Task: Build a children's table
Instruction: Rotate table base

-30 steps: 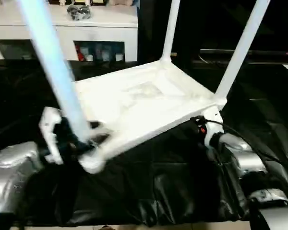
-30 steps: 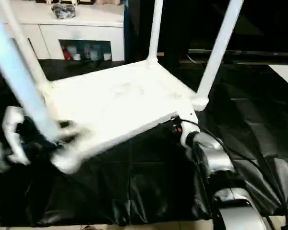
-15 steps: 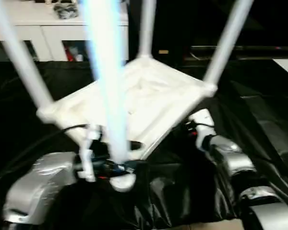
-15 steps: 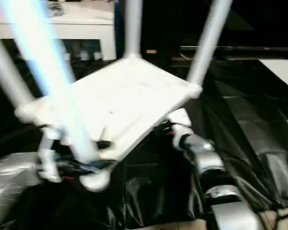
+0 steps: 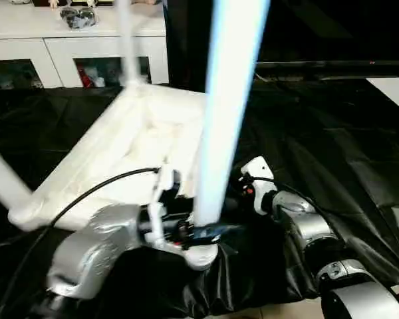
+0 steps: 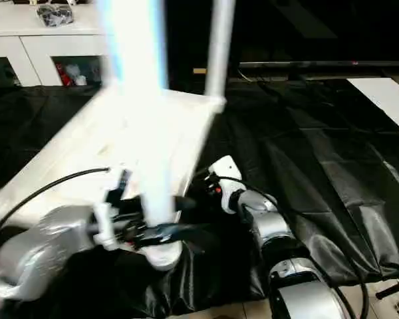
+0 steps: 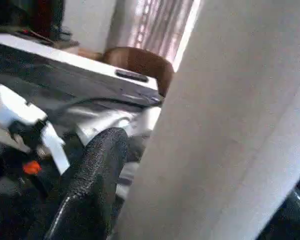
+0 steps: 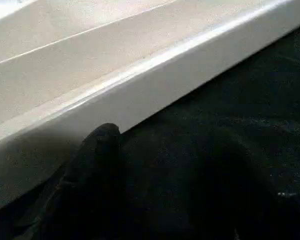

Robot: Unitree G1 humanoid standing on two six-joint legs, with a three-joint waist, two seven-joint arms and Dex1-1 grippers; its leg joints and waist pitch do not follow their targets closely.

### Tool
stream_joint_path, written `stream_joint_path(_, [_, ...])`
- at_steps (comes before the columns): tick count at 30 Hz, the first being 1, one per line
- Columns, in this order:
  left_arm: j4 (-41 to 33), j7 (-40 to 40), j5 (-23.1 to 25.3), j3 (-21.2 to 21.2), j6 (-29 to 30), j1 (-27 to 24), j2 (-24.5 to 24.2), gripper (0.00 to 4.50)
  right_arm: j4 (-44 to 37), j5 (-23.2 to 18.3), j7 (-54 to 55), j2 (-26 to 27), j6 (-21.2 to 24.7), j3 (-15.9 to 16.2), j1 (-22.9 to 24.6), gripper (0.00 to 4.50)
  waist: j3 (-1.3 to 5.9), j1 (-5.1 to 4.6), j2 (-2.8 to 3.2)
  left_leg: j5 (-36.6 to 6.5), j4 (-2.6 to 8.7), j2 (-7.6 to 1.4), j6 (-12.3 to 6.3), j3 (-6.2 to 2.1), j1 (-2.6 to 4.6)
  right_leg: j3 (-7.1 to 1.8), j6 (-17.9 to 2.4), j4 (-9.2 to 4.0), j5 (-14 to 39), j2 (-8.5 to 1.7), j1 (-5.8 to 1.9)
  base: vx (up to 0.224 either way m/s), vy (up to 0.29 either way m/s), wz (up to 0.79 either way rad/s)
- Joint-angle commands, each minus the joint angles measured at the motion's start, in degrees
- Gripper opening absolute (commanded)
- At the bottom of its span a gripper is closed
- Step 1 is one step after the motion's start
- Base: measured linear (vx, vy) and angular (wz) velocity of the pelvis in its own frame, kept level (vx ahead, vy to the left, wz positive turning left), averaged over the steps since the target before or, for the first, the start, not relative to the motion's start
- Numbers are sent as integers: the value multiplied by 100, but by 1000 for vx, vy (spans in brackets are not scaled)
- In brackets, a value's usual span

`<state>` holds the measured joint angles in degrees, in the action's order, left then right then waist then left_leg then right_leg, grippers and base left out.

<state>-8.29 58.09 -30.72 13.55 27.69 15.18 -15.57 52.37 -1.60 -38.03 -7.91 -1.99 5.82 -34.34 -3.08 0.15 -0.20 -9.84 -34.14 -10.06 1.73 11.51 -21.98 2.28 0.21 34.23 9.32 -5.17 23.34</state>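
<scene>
Tabletop [image 5: 130, 156]: upside down on the black sheet [image 5: 332, 159], legs up.
Left claw [image 5: 203, 229]: clamped on the near-corner leg [image 5: 223, 119].
Right claw [image 8: 102, 150]: at the tabletop's rim; grip cannot be told.
Risk: a skewed pull may work the leg loose or tip the tabletop.

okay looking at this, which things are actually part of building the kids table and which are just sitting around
Part of the job:
- white tabletop, upside down on the black sheet
- nearest leg, held by the left gripper
- far leg
- right gripper at the tabletop's edge

Just lying about:
- white cabinet
- black sheet
</scene>
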Motion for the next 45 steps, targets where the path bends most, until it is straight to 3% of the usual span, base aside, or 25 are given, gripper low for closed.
stream_joint_path(1, [171, -224, 268, 216, -245, 190, 179, 315, -158, -7, -238, 162, -90, 207, -48, 318, 357, 42, -16, -1912, 448, -275, 35, -137, 118, -186, -1219, -411, 1855, -246, -210, 0, 0, 0])
stream_joint_path(2, [252, -298, 359, 223, -326, 238, 233, 315, -160, -1, -249, 158, -91, 209, -49, 318, 362, 48, -15, -1908, 442, -278, 38, -138, 121, -187, -1218, -406, 1842, -253, -213, 0, 0, 0])
stream_joint_path(3, [688, -749, 831, 241, -714, 486, 429, 315, -124, 36, -241, 119, -125, 181, -80, 318, 354, 35, -5, -1919, 453, -276, 16, -149, 100, -182, -1186, -421, 1879, -247, -221, 0, 0, 0])
stream_joint_path(4, [778, -843, 923, 243, -788, 535, 463, 315, -111, 45, -234, 109, -136, 170, -88, 318, 364, 57, -12, -1980, 429, -278, 27, -129, 155, -186, -1160, -442, 1910, -244, -184, 0, 0, 0])
stream_joint_path(6, [1014, -1033, 1180, 287, -935, 673, 458, 315, -80, 20, -256, 65, -140, 110, -117, 318, 353, 26, -26, -2046, 456, -269, 44, -166, 79, -166, -1095, -434, 2092, -261, -238, 0, 0, 0])
stream_joint_path(8, [1267, -1281, 1469, 307, -1105, 826, 448, 315, -42, 8, -259, -7, -150, 40, -150, 318, 365, 33, -20, -2071, 440, -266, 34, -169, 105, -162, -1026, -462, 2204, -265, -208, 0, 0, 0])
stream_joint_path(13, [1797, -1642, 1893, 205, -1438, 1079, 396, 315, 30, -42, -211, -221, -190, -102, -207, 318, 358, 51, -10, -2177, 439, -267, 36, -176, 116, -146, -1097, -468, 2242, -264, -191, 0, 0, 0])
stream_joint_path(16, [1853, -1445, 1919, 152, -1654, 1052, 246, 315, 10, -88, -313, -378, -202, -174, -205, 318, 362, 68, -17, -2216, 431, -268, 35, -173, 131, -146, -1083, -475, 2319, -274, -178, 0, 0, 0])
stream_joint_path(17, [1768, -1218, 1832, 156, -1628, 1002, 131, 315, -51, -127, -454, -442, -182, -194, -178, 318, 367, 68, -63, -2175, 430, -269, 15, -169, 117, -143, -1104, -472, 2286, -275, -188, 0, 0, 0])
stream_joint_path(18, [1747, -1163, 1812, 158, -1619, 990, 103, 315, -67, -137, -490, -456, -176, -197, -171, 318, 367, 68, -63, -2175, 430, -269, 15, -169, 117, -143, -1104, -472, 2286, -275, -188, 0, 0, 0])
stream_joint_path(23, [1631, -203, 1766, 432, -1466, 802, -597, 315, -335, -166, -1127, -736, -189, -69, -14, 318, 367, 82, -36, -2030, 443, -281, -66, -169, 102, -151, -1187, -420, 2067, -267, -189, 0, 0, 0])
stream_joint_path(29, [2331, 490, 2048, 523, -1840, 1001, -1205, 299, -699, -32, -1876, -1192, -299, 227, 181, 318, 385, 220, -1, -1679, 434, -290, -127, -121, 133, -153, -1353, -359, 1487, -246, -201, 0, 0, 0])
stream_joint_path(35, [2824, 634, 2299, 610, -1996, 1249, -1370, 248, -1135, -23, -2467, -1471, -133, 381, 396, 318, 395, 333, 4, -1594, 424, -298, -120, -108, 142, -162, -1401, -325, 1273, -263, -225, 0, 0, 0])
stream_joint_path(36, [2877, 689, 2301, 626, -1963, 1289, -1381, 248, -1263, -22, -2576, -1518, -90, 422, 465, 318, 391, 350, 65, -1598, 431, -296, -109, -117, 138, -161, -1403, -322, 1277, -263, -232, 0, 0, 0])
stream_joint_path(37, [2929, 742, 2308, 632, -1956, 1321, -1385, 239, -1356, -26, -2652, -1553, -60, 455, 513, 318, 396, 352, 32, -1634, 430, -305, -92, -112, 141, -162, -1407, -329, 1269, -266, -228, 0, 0, 0])
stream_joint_path(39, [3071, 915, 2297, 663, -1931, 1413, -1393, 226, -1553, -17, -2806, -1635, -37, 550, 629, 318, 390, 351, 39, -1708, 438, -301, -67, -115, 141, -158, -1427, -334, 1291, -260, -231, 0, 0, 0])
stream_joint_path(42, [3247, 1214, 2279, 721, -1906, 1513, -1411, 205, -1805, -68, -2933, -1732, 84, 628, 777, 318, 379, 356, 81, -1926, 453, -299, 0, -128, 153, -158, -1409, -369, 1527, -268, -224, 0, 0, 0])
stream_joint_path(43, [3282, 1324, 2264, 735, -1880, 1527, -1409, 205, -1896, -89, -2949, -1758, 143, 627, 832, 318, 375, 359, 121, -1988, 458, -302, 27, -137, 157, -160, -1415, -370, 1584, -276, -219, 0, 0, 0])
stream_joint_path(45, [3309, 1427, 2265, 758, -1865, 1535, -1405, 184, -1995, -103, -2952, -1786, 201, 607, 890, 318, 368, 348, 85, -2041, 465, -300, 41, -138, 150, -158, -1395, -386, 1670, -271, -224, 0, 0, 0])
